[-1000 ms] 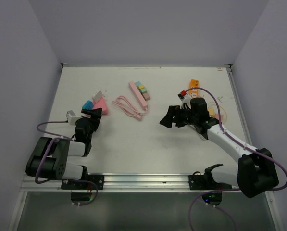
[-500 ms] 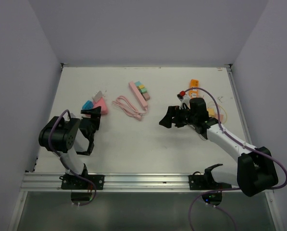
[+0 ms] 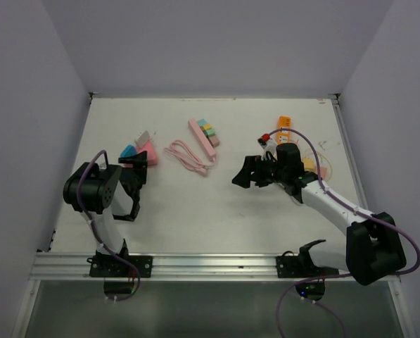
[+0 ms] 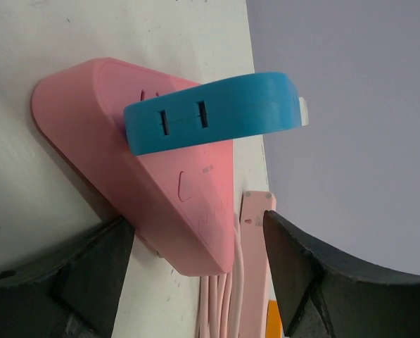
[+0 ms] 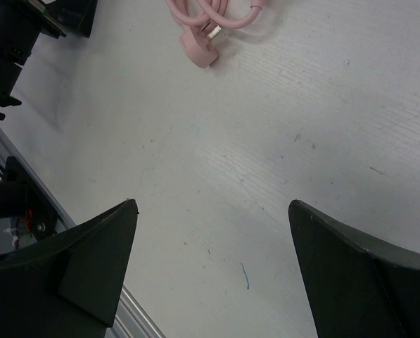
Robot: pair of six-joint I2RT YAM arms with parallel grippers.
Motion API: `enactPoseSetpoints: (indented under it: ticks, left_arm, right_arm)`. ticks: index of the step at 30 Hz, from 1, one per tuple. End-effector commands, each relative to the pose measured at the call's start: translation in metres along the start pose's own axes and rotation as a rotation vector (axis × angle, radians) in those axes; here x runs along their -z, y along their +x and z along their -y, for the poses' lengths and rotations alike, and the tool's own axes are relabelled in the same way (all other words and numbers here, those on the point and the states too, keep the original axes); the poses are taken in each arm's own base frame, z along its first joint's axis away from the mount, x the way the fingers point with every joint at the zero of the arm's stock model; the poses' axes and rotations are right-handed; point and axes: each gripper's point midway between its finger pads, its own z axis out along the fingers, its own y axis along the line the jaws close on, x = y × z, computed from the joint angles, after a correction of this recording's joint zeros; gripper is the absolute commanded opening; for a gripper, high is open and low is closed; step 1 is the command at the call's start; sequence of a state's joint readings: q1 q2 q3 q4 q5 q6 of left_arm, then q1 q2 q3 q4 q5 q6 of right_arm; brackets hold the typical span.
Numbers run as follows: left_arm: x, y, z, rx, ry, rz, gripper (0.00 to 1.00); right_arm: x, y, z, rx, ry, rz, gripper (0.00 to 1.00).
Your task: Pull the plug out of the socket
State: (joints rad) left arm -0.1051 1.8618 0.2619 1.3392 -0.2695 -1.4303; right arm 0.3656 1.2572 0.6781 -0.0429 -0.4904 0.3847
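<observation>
Since a second ago your left arm has reared upright behind the blue plug [image 4: 217,113], which is still seated in the pink socket [image 4: 125,162] at the left of the table [image 3: 195,204]. The left gripper [image 4: 199,236] gapes wide, the socket's near corner between its fingers, gripping nothing. The right gripper [image 5: 213,204] hangs wide and empty. The pull is all yet to do.

One pink socket [image 4: 160,204], one blue plug [image 4: 217,113] — one coiled cable [image 5: 198,53].

The left arm [image 3: 96,196] folds up tight over its base at the near left, and the left gripper [image 3: 138,169] points far — jaws spread apart. The right arm [image 3: 329,204] reaches far and left toward the middle, the right gripper [image 3: 242,174] well above the table, jaws gaping wide.
</observation>
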Motion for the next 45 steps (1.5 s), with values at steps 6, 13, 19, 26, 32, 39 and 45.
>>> enactPoseSetpoints:
  ticks: [6, 13, 19, 26, 32, 39, 45]
  left_arm:
    - [-0.012, -0.01, 0.013, 0.065, 0.058, 0.06, 0.75]
    - [-0.007, -0.003, 0.011, 0.14, 0.031, 0.052, 0.84]
    - [-0.019, 0.001, 0.023, 0.14, 0.046, 0.068, 0.81]
    - [-0.023, -0.006, 0.015, 0.143, 0.014, 0.106, 0.73]
    - [-0.015, -0.014, 0.009, 0.166, 0.007, 0.131, 0.53]
    - [0.005, -0.032, -0.009, 0.159, -0.022, 0.156, 0.32]
    - [0.022, -0.02, -0.005, 0.097, 0.02, 0.053, 0.23]
  right_arm:
    - [-0.001, -0.011, -0.008, 0.036, -0.034, 0.022, 0.92]
    - [-0.004, -0.01, -0.008, 0.028, -0.038, 0.012, 0.92]
    - [-0.003, -0.01, -0.008, 0.031, -0.038, 0.013, 0.92]
    - [-0.004, -0.009, -0.008, 0.03, -0.038, 0.013, 0.92]
    - [-0.004, -0.009, -0.008, 0.032, -0.036, 0.012, 0.92]
    - [-0.005, -0.009, -0.008, 0.032, -0.039, 0.011, 0.92]
    - [-0.004, -0.008, -0.009, 0.038, -0.04, 0.01, 0.92]
